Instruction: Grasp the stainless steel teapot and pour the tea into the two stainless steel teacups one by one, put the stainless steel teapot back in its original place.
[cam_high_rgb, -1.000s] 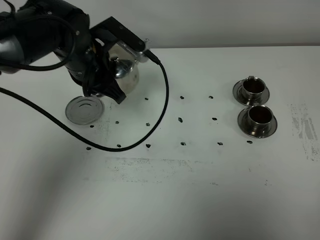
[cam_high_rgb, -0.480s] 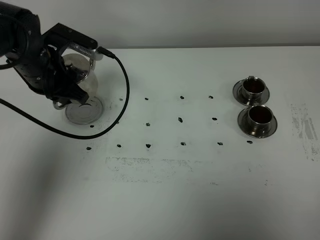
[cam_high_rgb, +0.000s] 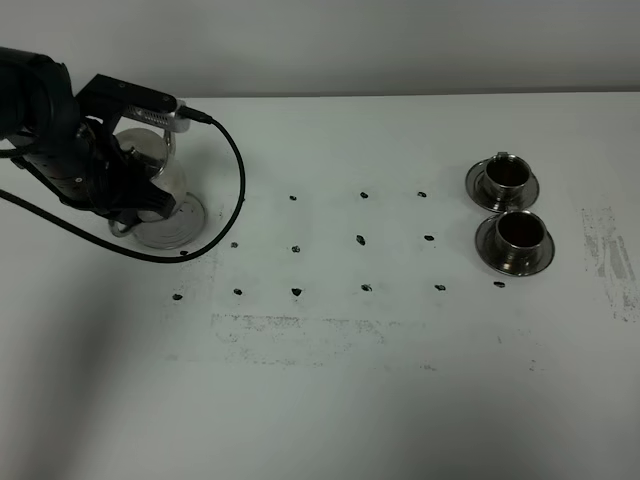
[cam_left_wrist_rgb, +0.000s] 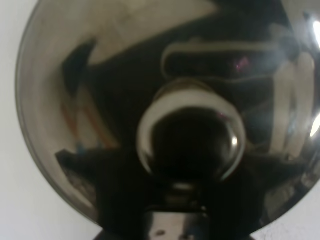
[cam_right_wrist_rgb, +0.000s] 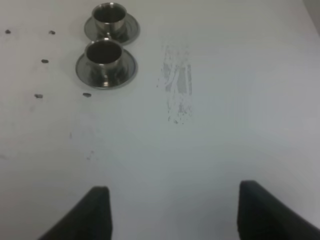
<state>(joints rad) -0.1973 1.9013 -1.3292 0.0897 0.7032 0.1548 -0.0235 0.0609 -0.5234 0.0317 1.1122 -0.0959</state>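
Nearby, black marks (cam_high_rgb: 362, 240) dot the table (cam_high_rgb: 400, 380) between teapot (cam_high_rgb: 160, 180) and teacups (cam_high_rgb: 508, 210).

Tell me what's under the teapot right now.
The teapot sits over the round steel disc, whose rim shows at its base. The left arm covers the pot's near side, so whether it rests fully on the disc can't be seen.

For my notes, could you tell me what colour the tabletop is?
White tabletop, with small dark marks; clearest in the exterior high view.
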